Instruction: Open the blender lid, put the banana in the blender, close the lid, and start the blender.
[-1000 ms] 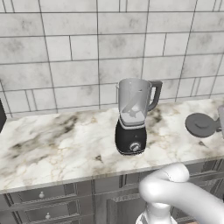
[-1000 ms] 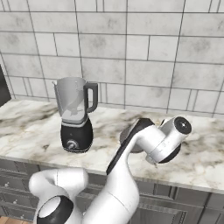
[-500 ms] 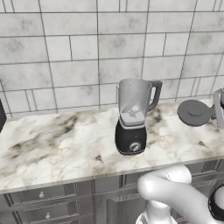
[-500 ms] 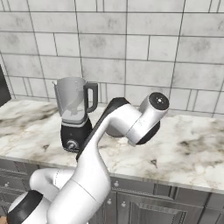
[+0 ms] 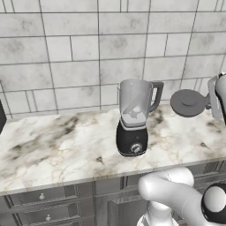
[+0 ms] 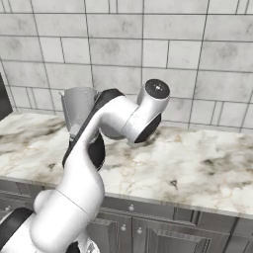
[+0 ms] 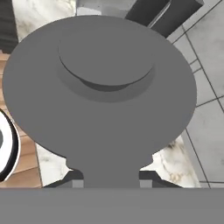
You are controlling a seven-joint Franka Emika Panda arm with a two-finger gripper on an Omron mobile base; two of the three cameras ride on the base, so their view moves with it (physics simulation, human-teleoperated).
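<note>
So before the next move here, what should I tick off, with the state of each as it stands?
1. Blender lid gripped by the end effector: ok, shut on its edge tab.
2. Lid off the jar: ok, held in the air to the right of the blender.
3. Jar top open: ok.
4. Blender upright on the counter: ok.
5. Banana inside the jar: cannot tell.
6. Lid lined up over the jar for closing: not ok, off to the side.

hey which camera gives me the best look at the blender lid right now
The hand view: the blender lid fills it close up, its raised centre plain and its edge tab pinched in the claw. The left base view shows the lid small, held in the air right of the blender.
</note>
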